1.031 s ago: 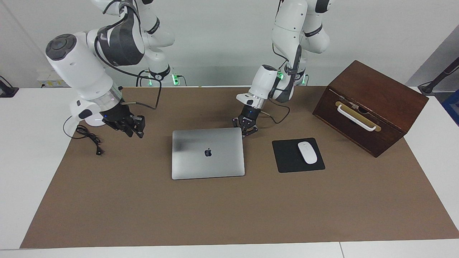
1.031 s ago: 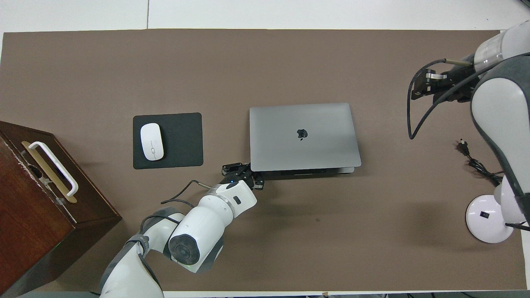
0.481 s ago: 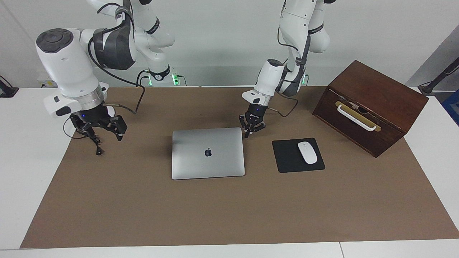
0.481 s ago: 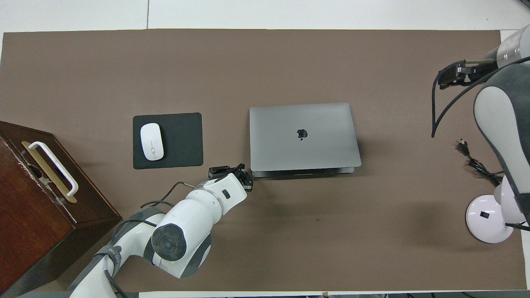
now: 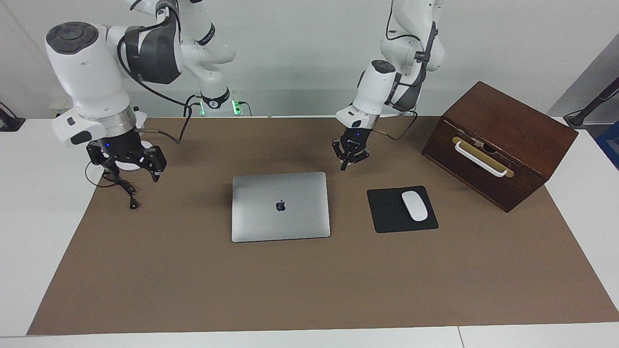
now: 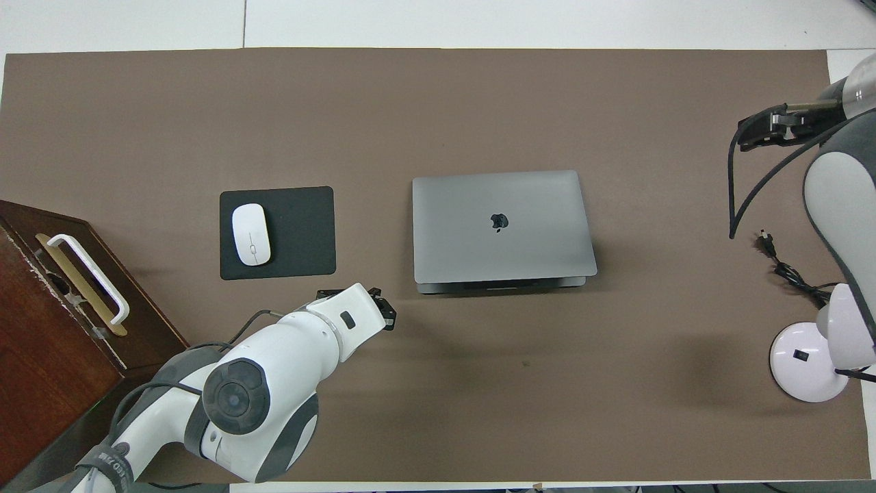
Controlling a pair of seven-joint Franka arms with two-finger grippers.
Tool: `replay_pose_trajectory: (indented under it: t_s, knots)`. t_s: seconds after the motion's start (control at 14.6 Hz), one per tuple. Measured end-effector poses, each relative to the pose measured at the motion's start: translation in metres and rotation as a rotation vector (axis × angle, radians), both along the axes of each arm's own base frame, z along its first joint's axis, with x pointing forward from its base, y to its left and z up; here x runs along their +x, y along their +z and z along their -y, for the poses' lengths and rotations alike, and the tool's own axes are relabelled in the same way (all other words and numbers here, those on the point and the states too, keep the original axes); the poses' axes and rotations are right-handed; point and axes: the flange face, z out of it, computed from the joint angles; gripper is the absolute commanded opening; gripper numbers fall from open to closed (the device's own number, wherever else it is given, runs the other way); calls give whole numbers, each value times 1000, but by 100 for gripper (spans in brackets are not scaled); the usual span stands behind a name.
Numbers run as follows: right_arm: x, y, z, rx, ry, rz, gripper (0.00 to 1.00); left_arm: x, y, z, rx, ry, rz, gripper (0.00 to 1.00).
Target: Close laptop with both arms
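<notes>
The silver-grey laptop (image 5: 280, 206) lies in the middle of the brown mat with its lid down and the apple logo up; it also shows in the overhead view (image 6: 501, 224). My left gripper (image 5: 352, 158) is shut and empty, in the air over the mat beside the laptop's corner that is nearest the robots, and touches nothing. In the overhead view the left gripper (image 6: 378, 309) is mostly hidden by its own wrist. My right gripper (image 5: 130, 168) is open and empty, over the mat's edge at the right arm's end, well apart from the laptop; it also shows in the overhead view (image 6: 766, 127).
A black mouse pad (image 5: 387, 212) with a white mouse (image 5: 415, 206) lies beside the laptop toward the left arm's end. A brown wooden box (image 5: 500, 142) with a white handle stands past it. A black cable (image 5: 123, 186) and a white round base (image 6: 807, 363) are at the right arm's end.
My left gripper has risen and drawn back from the laptop's corner. My right gripper has swung outward to the mat's edge and now points down. The laptop has not moved.
</notes>
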Motion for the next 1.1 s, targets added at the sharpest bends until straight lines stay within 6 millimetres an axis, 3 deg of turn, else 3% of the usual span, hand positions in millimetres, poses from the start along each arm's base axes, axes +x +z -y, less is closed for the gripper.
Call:
replay_pose_trajectory:
  t_s: [0.34, 0.69, 0.89, 0.96, 1.03, 1.1]
  knots:
    - [-16, 21, 11, 108, -73, 0, 100, 19, 55, -36, 52, 30, -109, 0]
    - [-29, 46, 26, 112, -98, 40, 100, 43, 91, -103, 121, 47, -127, 0]
    - [-36, 61, 21, 111, -66, 64, 100, 55, 110, -143, 162, 62, -146, 0]
    - [-38, 64, 16, 110, -38, 69, 100, 59, 119, -153, 166, 73, -151, 17]
    - [-39, 66, 9, 108, -7, 69, 100, 63, 128, -161, 168, 84, -153, 53]
    - [-40, 66, 5, 106, 20, 66, 100, 66, 137, -168, 168, 94, -155, 77]
